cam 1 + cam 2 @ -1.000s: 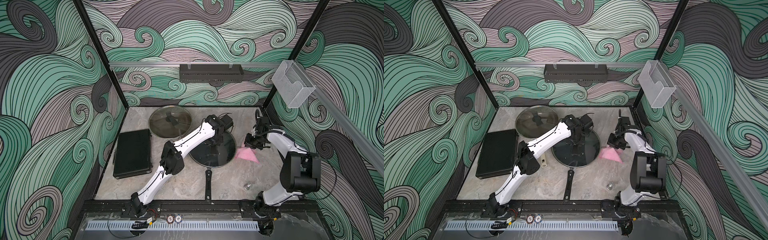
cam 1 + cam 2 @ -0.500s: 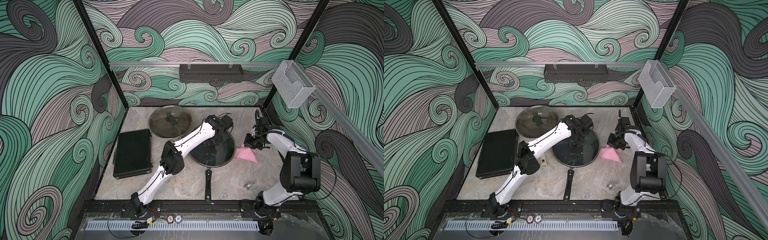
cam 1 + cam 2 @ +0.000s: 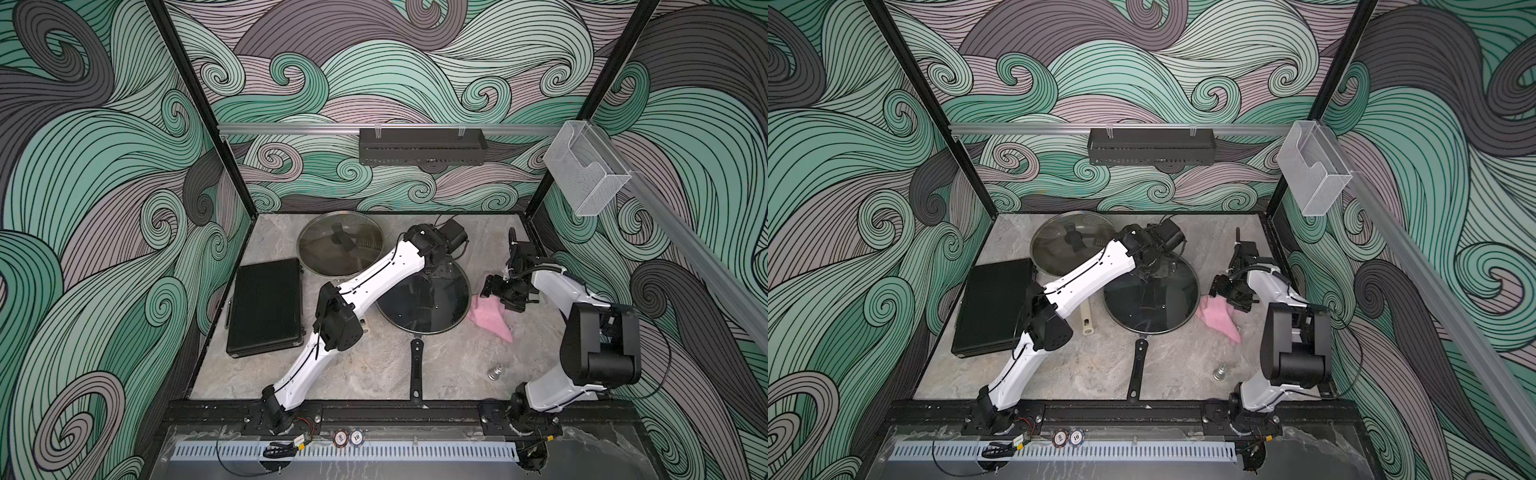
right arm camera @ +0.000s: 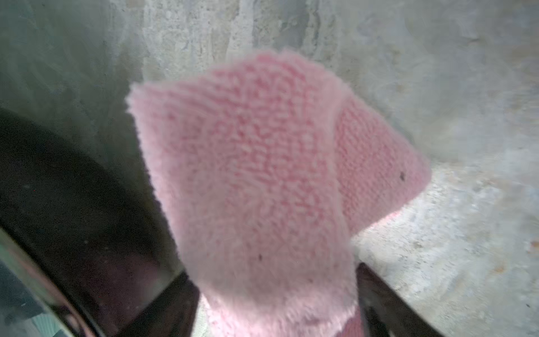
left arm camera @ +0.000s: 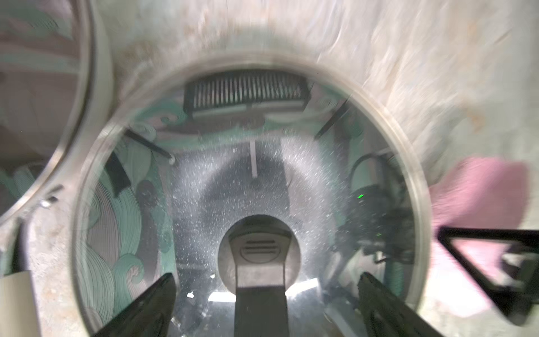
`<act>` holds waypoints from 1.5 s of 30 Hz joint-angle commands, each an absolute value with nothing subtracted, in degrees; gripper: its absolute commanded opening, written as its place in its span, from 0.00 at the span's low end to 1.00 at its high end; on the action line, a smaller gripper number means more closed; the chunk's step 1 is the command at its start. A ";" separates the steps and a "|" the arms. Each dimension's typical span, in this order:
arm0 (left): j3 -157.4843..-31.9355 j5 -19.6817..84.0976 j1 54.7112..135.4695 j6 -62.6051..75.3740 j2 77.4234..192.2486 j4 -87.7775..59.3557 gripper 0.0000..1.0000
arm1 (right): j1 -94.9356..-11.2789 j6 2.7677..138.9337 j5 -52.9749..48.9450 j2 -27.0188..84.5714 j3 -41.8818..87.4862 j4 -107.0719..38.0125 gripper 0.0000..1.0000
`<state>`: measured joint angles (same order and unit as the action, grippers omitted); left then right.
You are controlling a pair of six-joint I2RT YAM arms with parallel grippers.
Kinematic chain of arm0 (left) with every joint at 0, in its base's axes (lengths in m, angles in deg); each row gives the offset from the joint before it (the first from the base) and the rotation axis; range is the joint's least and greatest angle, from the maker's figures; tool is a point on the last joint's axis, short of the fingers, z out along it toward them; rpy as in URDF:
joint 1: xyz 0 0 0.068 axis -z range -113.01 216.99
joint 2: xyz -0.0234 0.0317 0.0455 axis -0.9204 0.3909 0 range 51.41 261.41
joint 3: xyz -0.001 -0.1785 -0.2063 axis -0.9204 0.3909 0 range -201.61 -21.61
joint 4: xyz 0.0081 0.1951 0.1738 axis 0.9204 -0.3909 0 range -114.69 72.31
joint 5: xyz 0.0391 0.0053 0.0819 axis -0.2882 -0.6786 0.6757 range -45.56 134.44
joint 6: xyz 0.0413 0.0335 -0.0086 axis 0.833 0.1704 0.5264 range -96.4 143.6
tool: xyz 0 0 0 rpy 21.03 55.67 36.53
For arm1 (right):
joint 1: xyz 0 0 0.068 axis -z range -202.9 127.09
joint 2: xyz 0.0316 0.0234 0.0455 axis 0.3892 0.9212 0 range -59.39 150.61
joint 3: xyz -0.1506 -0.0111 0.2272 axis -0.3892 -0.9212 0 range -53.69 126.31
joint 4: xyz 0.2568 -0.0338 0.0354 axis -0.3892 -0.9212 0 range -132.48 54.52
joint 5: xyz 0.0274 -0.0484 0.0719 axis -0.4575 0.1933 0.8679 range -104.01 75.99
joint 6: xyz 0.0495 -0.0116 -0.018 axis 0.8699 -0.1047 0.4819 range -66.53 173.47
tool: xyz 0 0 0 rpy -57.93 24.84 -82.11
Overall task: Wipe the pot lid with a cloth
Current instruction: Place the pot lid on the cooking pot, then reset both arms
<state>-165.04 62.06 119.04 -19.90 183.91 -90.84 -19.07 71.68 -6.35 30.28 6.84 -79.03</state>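
Robot lab cell: wave-printed enclosure walls (image 3: 83,216), black frame (image 3: 195,95), marble-look tabletop (image 3: 374,374), base rail (image 3: 374,412).

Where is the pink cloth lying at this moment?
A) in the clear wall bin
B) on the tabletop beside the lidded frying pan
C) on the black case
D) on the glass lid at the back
B: in a top view the pink cloth lies on the tabletop, just beside the rim of the frying pan's glass lid.

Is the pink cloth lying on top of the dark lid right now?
No, the cloth lies on the table beside the dark lid.
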 commanded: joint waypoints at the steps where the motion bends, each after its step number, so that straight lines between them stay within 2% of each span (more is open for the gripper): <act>1: -168.76 68.49 119.24 -16.18 177.98 -89.06 0.99 | -19.10 73.92 -13.62 22.53 9.45 -81.12 0.99; 5: -170.14 72.57 119.02 -12.12 174.01 -87.63 0.99 | -19.04 74.61 -14.29 16.12 11.81 -81.75 0.99; 11: -165.09 85.73 115.14 -0.65 165.37 -82.89 0.99 | -17.65 73.50 -14.78 12.91 7.23 -68.75 0.99; 15: -150.50 88.50 102.87 4.58 154.59 -76.87 0.99 | -15.51 71.51 -18.22 12.73 2.37 -57.58 0.99; 18: -130.96 91.47 93.52 11.25 143.73 -61.17 0.99 | -15.60 66.03 -19.54 13.84 -0.70 -51.01 0.98; 22: -111.21 87.43 81.70 12.97 131.69 -47.05 0.99 | -15.56 62.48 -20.52 13.10 -7.29 -41.15 0.97; 24: -106.27 85.86 76.78 14.75 129.68 -45.27 0.99 | -15.67 61.99 -21.44 12.43 -10.98 -36.71 0.97; 27: -98.64 90.86 73.13 18.14 129.21 -41.00 0.99 | -17.19 57.81 -24.47 12.06 -15.11 -32.49 0.97; 29: -91.18 87.63 70.48 17.27 126.95 -35.88 0.99 | -18.88 53.52 -27.25 12.34 -18.40 -27.19 0.98; 32: -78.84 87.20 69.18 20.02 123.33 -24.58 0.99 | -19.67 53.38 -26.29 14.37 -20.13 -22.70 0.98; 38: -71.12 83.68 66.80 15.24 121.28 -26.76 0.99 | -25.68 51.69 -27.64 17.67 -24.69 -12.86 0.98; 40: -68.38 79.16 65.53 12.77 121.29 -26.16 0.99 | -26.09 52.70 -27.16 18.74 -26.24 -8.44 0.98; 44: -59.79 68.29 65.60 15.26 120.48 -12.46 0.99 | -26.46 52.09 -26.19 20.34 -27.45 -1.33 0.98; 45: -59.00 68.46 65.59 14.27 121.54 -11.07 0.99 | -26.48 51.65 -25.68 20.92 -27.25 -0.46 0.98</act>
